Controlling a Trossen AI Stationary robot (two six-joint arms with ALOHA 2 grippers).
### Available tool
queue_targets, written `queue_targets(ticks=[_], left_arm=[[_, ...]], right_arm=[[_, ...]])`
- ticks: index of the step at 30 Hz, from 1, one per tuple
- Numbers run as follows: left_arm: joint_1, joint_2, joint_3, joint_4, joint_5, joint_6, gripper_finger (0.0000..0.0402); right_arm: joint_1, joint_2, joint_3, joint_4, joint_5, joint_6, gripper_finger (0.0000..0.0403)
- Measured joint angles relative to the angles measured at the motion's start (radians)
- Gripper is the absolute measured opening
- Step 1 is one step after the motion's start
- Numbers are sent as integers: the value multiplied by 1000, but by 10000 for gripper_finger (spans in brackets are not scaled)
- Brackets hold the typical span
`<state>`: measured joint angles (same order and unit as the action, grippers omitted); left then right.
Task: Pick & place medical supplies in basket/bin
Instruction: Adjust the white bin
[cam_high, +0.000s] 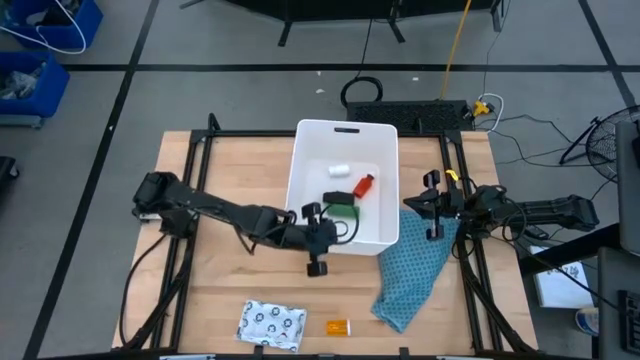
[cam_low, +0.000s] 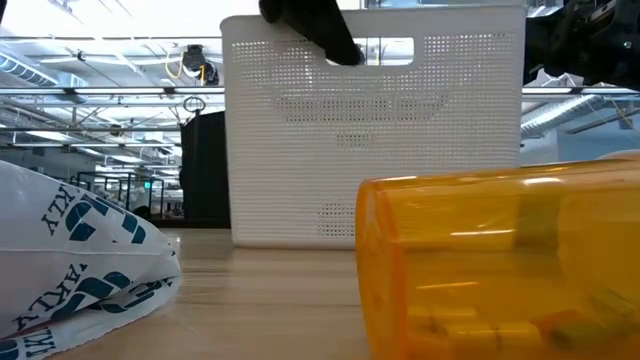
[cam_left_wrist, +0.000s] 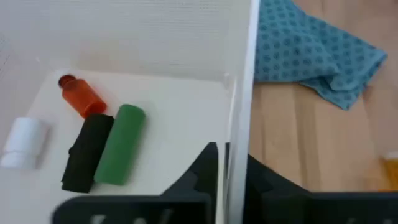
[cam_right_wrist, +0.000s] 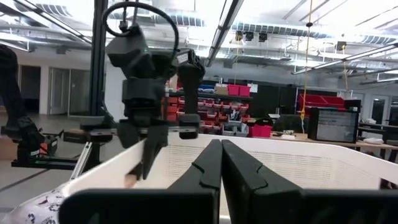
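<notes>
Orange vial (cam_low: 500, 265) fills your low view beside the silvery packet (cam_low: 80, 255). From above, your left gripper (cam_high: 318, 240) straddles the white tub's (cam_high: 345, 130) wall, fingers nearly shut; red bottle (cam_high: 364, 186), green block (cam_high: 345, 209) lie inside. Right gripper (cam_high: 430, 207), closed, waits at three o'clock.

Grey floor (cam_high: 200, 40), blue bins (cam_high: 40, 60), bright ceiling lights (cam_right_wrist: 261, 12).

A crumpled teal cloth with a dotted pattern (cam_high: 412, 274) lies on the light wooden slatted table (cam_high: 220, 280), draped toward the table's right front part. Beyond the table's far edge, a black coiled cable (cam_high: 362, 90) rests on the grey floor (cam_high: 240, 40).
</notes>
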<state>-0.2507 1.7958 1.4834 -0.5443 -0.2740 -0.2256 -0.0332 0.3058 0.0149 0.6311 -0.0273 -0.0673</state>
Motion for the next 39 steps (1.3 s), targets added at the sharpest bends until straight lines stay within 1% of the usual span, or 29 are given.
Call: queue_targets(ticks=[2, 5, 9, 14, 15, 18, 23, 26, 32, 35, 39], left_arm=[[18, 0, 0, 2, 15, -17, 21], [40, 0, 1, -1, 28, -58, 33], [48, 0, 1, -8, 30, -71, 20], [48, 1, -1, 17, 28, -76, 20], [48, 2, -1, 22, 23, -79, 21], [49, 2, -1, 31, -36, -115, 28], [61, 4, -2, 48, -64, -113, 21], [65, 4, -2, 49, -36, -73, 24], [65, 4, -2, 34, 61, -47, 74], [65, 4, -2, 24, 69, -44, 80], [64, 4, -2, 47, 73, 15, 80]], right_arm=[[0, 0, 0, 1, -2, 0, 0], [0, 0, 0, 1, -3, 2, 0], [0, 0, 0, 1, -3, 2, 0], [0, 0, 0, 0, -4, 3, 0], [0, 0, 0, 0, -4, 3, 0], [0, 0, 0, 0, -4, 6, 0], [0, 0, 0, 1, -4, 21, 0], [0, 0, 0, 1, -4, 26, 0], [0, 0, 0, 0, -4, 29, 0], [0, 0, 0, -8, -4, 28, 0], [0, 0, 0, -8, -4, 27, 0]])
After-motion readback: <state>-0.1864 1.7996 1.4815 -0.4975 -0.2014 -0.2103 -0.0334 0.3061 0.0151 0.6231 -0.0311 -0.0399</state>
